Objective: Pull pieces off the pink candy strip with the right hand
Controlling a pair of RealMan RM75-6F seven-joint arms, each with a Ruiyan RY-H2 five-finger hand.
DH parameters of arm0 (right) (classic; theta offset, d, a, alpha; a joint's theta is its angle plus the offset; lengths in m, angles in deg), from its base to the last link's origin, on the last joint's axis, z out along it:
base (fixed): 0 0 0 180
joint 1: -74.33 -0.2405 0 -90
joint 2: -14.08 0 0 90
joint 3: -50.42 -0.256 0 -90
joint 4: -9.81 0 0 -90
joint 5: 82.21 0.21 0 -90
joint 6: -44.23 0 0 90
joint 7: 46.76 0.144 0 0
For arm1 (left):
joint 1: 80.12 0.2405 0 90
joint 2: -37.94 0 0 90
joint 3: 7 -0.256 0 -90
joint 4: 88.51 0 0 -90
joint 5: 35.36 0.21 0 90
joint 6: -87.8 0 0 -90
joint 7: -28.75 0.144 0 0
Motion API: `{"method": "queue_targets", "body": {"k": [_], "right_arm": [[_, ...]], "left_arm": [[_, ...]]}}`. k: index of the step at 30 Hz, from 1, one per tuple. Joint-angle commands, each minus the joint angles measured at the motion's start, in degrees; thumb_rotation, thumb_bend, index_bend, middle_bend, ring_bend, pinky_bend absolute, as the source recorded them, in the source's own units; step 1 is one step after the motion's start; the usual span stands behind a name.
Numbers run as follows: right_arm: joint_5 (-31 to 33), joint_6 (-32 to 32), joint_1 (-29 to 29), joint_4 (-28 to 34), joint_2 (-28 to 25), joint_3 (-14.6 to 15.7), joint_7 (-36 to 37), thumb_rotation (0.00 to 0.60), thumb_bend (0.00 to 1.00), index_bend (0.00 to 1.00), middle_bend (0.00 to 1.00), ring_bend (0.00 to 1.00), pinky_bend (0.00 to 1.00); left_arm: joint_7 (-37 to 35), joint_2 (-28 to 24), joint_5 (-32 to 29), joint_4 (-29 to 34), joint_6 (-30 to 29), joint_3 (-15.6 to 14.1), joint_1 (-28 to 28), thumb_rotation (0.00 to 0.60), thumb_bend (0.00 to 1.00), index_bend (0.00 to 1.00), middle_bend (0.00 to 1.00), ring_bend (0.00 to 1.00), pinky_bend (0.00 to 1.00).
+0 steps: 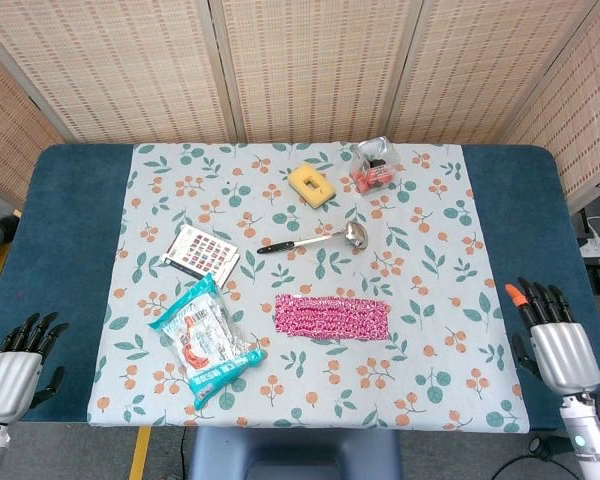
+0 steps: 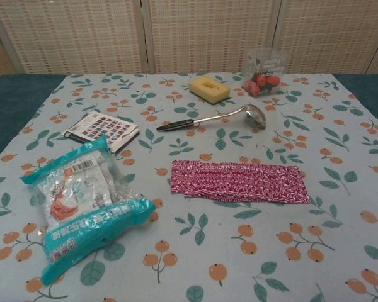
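The pink candy strip [image 1: 331, 316] lies flat on the floral cloth near the table's middle front, and the chest view shows the strip [image 2: 239, 181] as a long pink-and-white band. My right hand [image 1: 554, 342] hovers at the table's front right edge, well to the right of the strip, fingers apart and holding nothing. My left hand [image 1: 14, 368] hangs at the front left corner, fingers extended, empty. Neither hand appears in the chest view.
A teal snack bag [image 1: 204, 342] lies left of the strip. Behind it are a patterned card pack [image 1: 202, 251], a metal ladle [image 1: 315, 240], a yellow sponge [image 1: 313, 185] and a clear box of red items [image 1: 374, 166].
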Motion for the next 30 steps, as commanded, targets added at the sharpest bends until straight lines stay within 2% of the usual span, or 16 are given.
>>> {"method": "queue_targets", "body": {"k": [1,4,7,10,14,18,30], "right_arm": [[1.0,-1.3,-1.2,-1.5,3.1,-0.7,-3.5,0.6,0.5,0.0,0.34,0.38,0.38],[1.8,-4.5,-2.7,-0.4,3.6,-0.5,-5.5,0.6,0.56,0.0,0.54,0.6,0.6],[2.9,-8.6,-4.6,2.0,3.1,-0.3,-6.2,0.6,0.68,0.0,0.65,0.72,0.7],[3.9,-12.1,-6.5,4.3,2.4,-0.4,-7.2,0.6,0.78,0.0,0.7,0.78,0.75],[6.3,-18.9,-9.6,8.2,0.5,0.0,-7.7,0.6,0.87,0.0,0.71,0.82,0.77],[10.2,-26.5,-13.3,10.9,-0.8,0.3,-9.7,0.6,0.89,0.0,0.71,0.83,0.78],[17.7,-35.2,-19.9,10.8,2.7,1.2,-14.8,0.6,0.9,0.0,0.71,0.83,0.78]], "left_arm": [[-0.2,-0.4,-0.7,0.8,0.1,0.1,0.2,0.6,0.43,0.17,0.08,0.05,0.18],[-0.5,-0.5,0.1,0.7,-0.6,0.1,0.3,0.6,0.43,0.17,0.08,0.05,0.18],[-0.5,-0.6,0.2,0.8,-0.3,-0.3,0.3,0.6,0.43,0.17,0.08,0.05,0.18],[-0.8,-0.9,-0.2,1.1,0.4,-0.3,0.1,0.6,0.43,0.18,0.08,0.05,0.18],[-0.4,-0.9,-0.7,1.2,0.8,-0.4,0.2,0.6,0.44,0.18,0.09,0.05,0.18],[-0.1,-1.2,-0.8,1.8,1.0,-0.6,0.2,0.6,0.44,0.18,0.09,0.05,0.18],[-0.1,-1.5,-1.0,2.1,1.5,-0.8,0.2,0.6,0.44,0.18,0.09,0.05,0.18]]}}
